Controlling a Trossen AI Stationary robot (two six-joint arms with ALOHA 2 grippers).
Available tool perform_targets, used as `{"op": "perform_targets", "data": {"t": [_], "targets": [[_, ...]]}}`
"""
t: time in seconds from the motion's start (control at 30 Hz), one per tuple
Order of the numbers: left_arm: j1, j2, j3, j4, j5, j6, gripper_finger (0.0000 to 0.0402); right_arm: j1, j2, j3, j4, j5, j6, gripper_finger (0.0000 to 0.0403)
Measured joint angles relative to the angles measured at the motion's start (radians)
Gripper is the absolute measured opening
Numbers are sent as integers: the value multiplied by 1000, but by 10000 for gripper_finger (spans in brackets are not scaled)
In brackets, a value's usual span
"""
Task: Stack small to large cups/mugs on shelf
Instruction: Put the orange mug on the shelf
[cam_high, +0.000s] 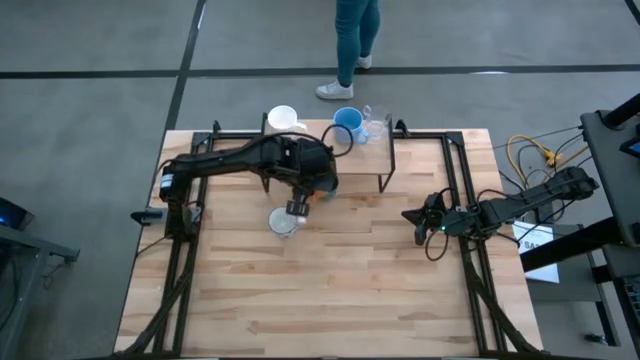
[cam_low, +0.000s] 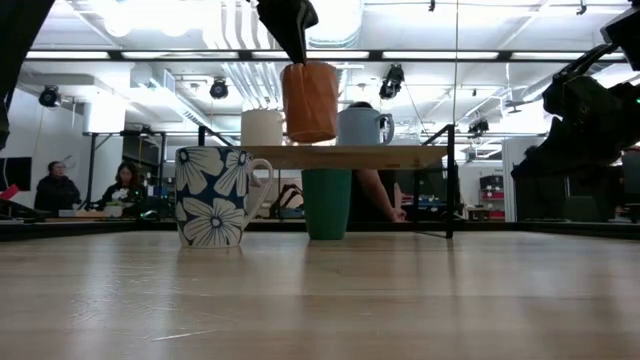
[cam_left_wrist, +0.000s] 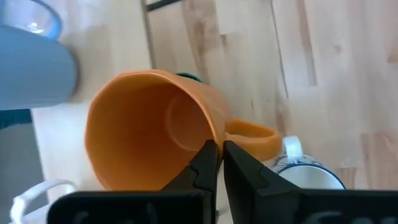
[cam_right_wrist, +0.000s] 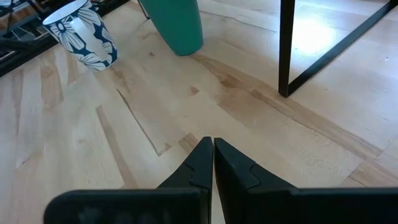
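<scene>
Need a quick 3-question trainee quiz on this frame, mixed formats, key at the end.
1. True or false: the left gripper is shut on the rim of the orange mug, held above the shelf.
2. Where does the dark green cup stand? A) on the shelf B) on the table in front of the shelf C) in the right gripper
3. Fill in: the mug standing on the table with a dark flower pattern is ____ the shelf, not on it.

Key: 1 true; 2 B; 3 beside.
</scene>
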Motion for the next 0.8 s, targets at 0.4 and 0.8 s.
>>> {"op": "perform_targets", "data": {"t": [0.4, 0.8], "targets": [[93, -2, 46, -49, -24, 29, 0, 0, 0, 0, 0, 0, 0, 8], [148, -2, 46, -8, 24, 85, 0, 0, 0, 0, 0, 0, 0, 9]]}}
